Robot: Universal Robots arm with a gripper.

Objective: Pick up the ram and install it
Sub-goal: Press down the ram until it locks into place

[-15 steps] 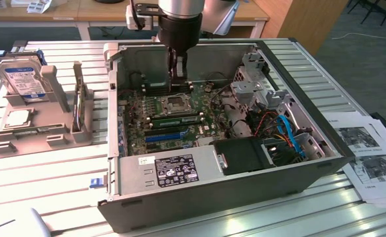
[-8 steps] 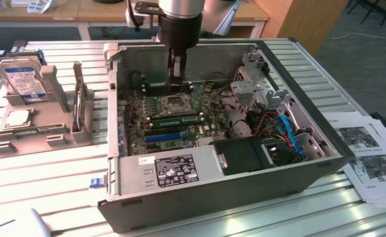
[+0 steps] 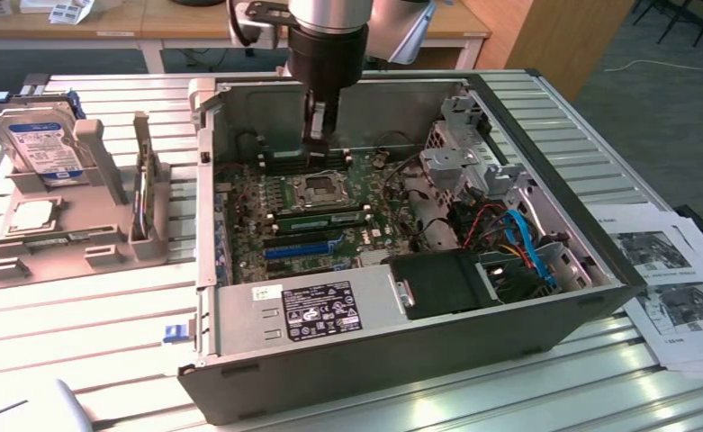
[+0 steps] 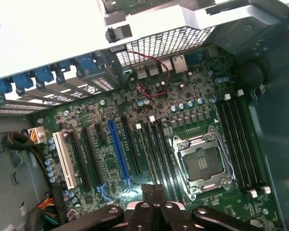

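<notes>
My gripper (image 3: 316,155) hangs inside the open computer case (image 3: 591,297), low over the motherboard (image 3: 327,225) near the processor socket (image 3: 323,189). In the wrist view its dark fingertips (image 4: 145,192) are pressed together over the end of the black memory slots (image 4: 159,149) beside the socket (image 4: 202,166), and I see nothing between them. A thin stick that looks like the ram (image 3: 147,205) stands on edge in the grey rack (image 3: 81,252) at the exterior view's left, well away from the gripper. Narrow green strips (image 3: 318,215) lie along the slots in front of the socket.
A silver hard drive with a blue label (image 3: 45,144) leans in the rack. The case holds a power supply (image 3: 327,306), a drive cage (image 3: 472,144) and cable bundles (image 3: 519,247). Printed sheets (image 3: 675,279) lie at the exterior view's right. A blue expansion slot (image 4: 118,154) runs beside the memory slots.
</notes>
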